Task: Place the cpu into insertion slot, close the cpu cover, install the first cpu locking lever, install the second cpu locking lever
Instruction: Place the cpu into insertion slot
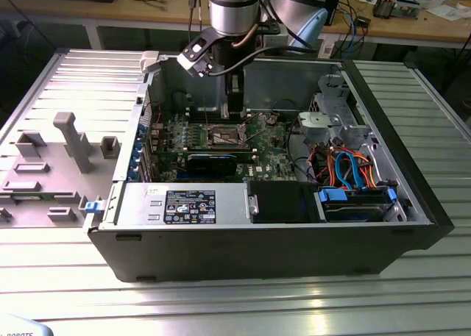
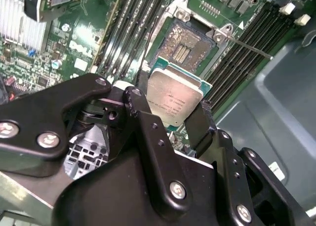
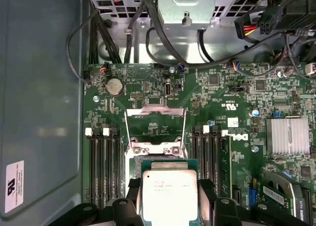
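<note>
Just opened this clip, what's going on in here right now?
A robot arm reaches into an open computer case. Its pincer is shut on the cpu, gripping it by two opposite edges above the motherboard. The insertion slot is empty and the cpu cover is flipped open, so the chip is not yet seated.

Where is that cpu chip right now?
In the second wrist view, the cpu sits clamped in the gripper, close to the uncovered insertion slot on the green board.
</note>
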Available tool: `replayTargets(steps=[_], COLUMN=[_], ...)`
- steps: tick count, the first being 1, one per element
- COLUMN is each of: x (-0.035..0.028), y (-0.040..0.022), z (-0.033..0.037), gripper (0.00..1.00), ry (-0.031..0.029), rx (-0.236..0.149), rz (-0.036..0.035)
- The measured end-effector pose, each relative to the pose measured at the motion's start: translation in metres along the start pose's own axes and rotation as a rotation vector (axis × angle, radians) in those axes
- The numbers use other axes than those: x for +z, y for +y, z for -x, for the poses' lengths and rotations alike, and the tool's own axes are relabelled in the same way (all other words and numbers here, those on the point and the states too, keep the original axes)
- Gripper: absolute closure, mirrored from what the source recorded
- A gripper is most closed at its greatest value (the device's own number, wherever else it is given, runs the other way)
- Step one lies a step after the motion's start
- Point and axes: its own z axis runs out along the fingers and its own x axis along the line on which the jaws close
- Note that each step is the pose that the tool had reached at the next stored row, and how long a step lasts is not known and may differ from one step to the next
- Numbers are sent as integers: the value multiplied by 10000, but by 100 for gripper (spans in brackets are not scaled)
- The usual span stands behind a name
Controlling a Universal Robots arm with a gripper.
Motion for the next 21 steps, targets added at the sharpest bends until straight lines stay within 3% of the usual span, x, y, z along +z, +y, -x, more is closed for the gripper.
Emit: replayTargets(steps=[4,9,21], x=[57,210,215], y=[-48,-71,-71], z=[0,0,0], gripper=[46,46,46], ry=[58,66,68], rx=[2,-87,-105], rz=[2,15,17])
